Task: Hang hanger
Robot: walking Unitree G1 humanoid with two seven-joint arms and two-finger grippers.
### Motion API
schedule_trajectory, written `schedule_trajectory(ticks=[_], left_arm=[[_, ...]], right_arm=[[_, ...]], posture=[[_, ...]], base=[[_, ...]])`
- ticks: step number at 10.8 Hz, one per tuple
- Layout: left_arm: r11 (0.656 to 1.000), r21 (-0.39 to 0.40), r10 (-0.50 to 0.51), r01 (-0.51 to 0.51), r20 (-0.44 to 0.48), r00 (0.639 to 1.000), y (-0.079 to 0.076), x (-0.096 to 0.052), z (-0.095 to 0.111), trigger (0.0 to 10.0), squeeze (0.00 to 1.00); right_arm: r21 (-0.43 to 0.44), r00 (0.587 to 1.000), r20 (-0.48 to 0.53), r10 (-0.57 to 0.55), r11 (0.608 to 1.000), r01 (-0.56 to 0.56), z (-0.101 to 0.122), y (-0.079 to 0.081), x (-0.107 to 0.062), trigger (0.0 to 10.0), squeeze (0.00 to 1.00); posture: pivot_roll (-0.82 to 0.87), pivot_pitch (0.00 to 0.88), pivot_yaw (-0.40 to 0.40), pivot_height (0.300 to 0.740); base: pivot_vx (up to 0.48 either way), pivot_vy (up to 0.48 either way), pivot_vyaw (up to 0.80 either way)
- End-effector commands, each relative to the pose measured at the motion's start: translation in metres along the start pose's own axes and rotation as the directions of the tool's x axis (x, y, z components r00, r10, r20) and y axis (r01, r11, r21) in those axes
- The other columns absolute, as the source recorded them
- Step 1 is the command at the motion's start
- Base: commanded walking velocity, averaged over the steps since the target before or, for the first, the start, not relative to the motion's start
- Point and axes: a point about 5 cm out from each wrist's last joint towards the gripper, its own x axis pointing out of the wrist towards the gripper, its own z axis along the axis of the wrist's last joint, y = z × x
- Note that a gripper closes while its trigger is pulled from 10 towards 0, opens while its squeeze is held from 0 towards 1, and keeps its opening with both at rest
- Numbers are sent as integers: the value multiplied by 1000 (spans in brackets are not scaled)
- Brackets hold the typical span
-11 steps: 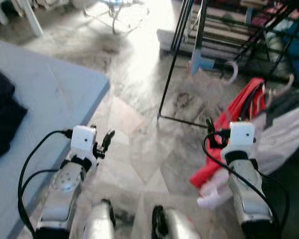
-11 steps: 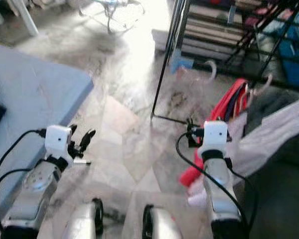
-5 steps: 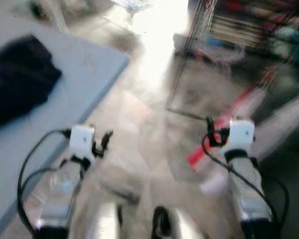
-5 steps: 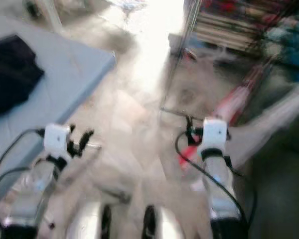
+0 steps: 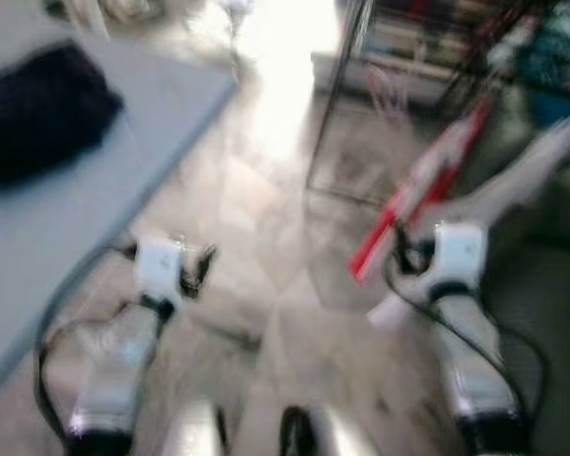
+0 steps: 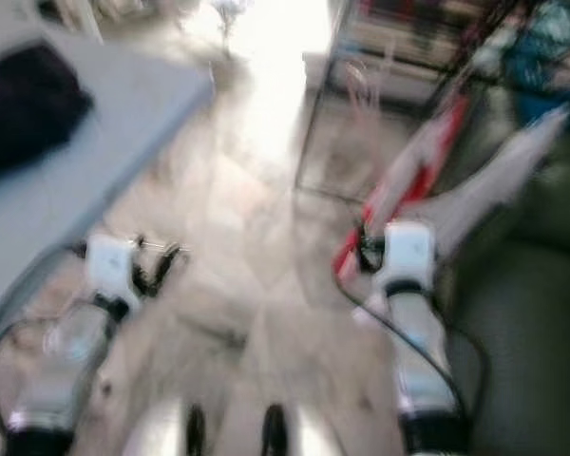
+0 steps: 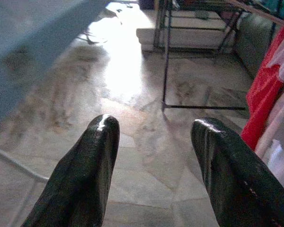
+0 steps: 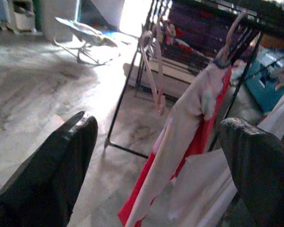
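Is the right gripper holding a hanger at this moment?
No. In the right wrist view the right gripper has its fingers spread wide with nothing between them, the red garment hanging beyond.

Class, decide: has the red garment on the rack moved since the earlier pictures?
Cannot tell. The red garment sits higher against the right gripper, but the rack's leg shifted too, so the camera moved.

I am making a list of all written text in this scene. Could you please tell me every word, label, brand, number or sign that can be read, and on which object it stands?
No text can be read in these pictures.
Red and white garment on the black rack: no print or label is visible.
Dark cloth on the grey surface: no text visible; both eye views are blurred.
Stacked items behind the rack: too blurred to read.
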Motion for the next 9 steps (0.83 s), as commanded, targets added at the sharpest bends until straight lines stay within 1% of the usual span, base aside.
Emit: schedule_trajectory(ticks=[1,6,7,8,9], left_arm=[[1000,-8,-1,1,-10,1000,-3,0,-3,10000,0],[1000,-5,9,-9,-8,1000,-2,1,-3,10000,0],[1000,-6,11,-11,-2,1000,-1,1,-3,10000,0],[1000,-5,20,-20,-5,1000,0,0,-3,10000,0],[997,5,80,-81,23,996,5,1,-1,10000,0]], right_arm=[[-9,1000,-4,-4,1000,4,-1,-4,0,10000,1000],[5,1000,3,3,1000,-3,1,-2,3,10000,1000],[5,1000,8,13,1000,-13,1,-1,3,10000,1000],[-3,1000,9,23,1000,-23,1,1,3,10000,1000],[3,999,15,39,999,-40,2,4,3,10000,1000]], posture=[[62,136,-87,740],[64,135,-87,740],[64,135,-87,740],[64,135,-86,740],[65,135,-84,740]], base=[[-334,0,0],[-349,0,0],[-307,0,425],[0,0,800],[0,0,800]])
